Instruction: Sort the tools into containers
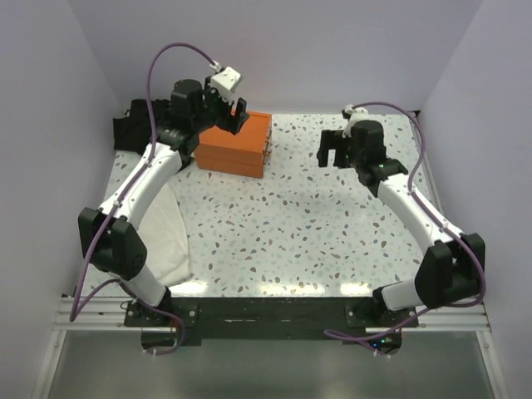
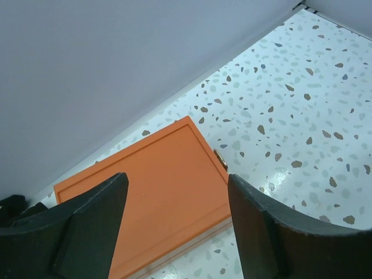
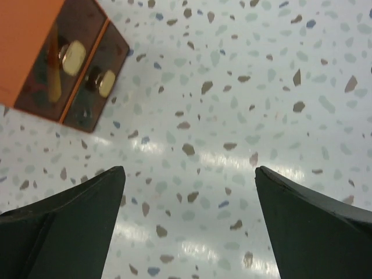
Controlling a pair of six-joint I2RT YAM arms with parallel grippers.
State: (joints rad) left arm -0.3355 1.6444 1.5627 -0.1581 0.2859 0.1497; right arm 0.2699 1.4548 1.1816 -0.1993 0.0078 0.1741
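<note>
The left gripper (image 1: 235, 116) hovers, jaws spread, over the orange box (image 1: 233, 148) at the far left of the speckled table (image 1: 291, 224). The box's two drawers (image 3: 72, 81) appear shut at the end facing the right gripper (image 1: 335, 154), which hangs wide open nearby. No tools can be seen. The box looks rigid, smooth and apt to slide; the small pale drawer knobs (image 3: 74, 58) seem the surest hold.

One orange box (image 1: 235, 143) on one tabletop (image 1: 316, 233). Two clear drawer trays (image 3: 58, 64) show in its end; what sits behind the fronts is too blurred to count. Two arms: left arm (image 1: 137, 195), right arm (image 1: 411, 204). Two dark fingers (image 2: 87, 232) per arm, four total. One white cloth (image 1: 170, 241). One black bundle (image 1: 131, 125). Two purple cables (image 1: 179, 51), one per arm.
</note>
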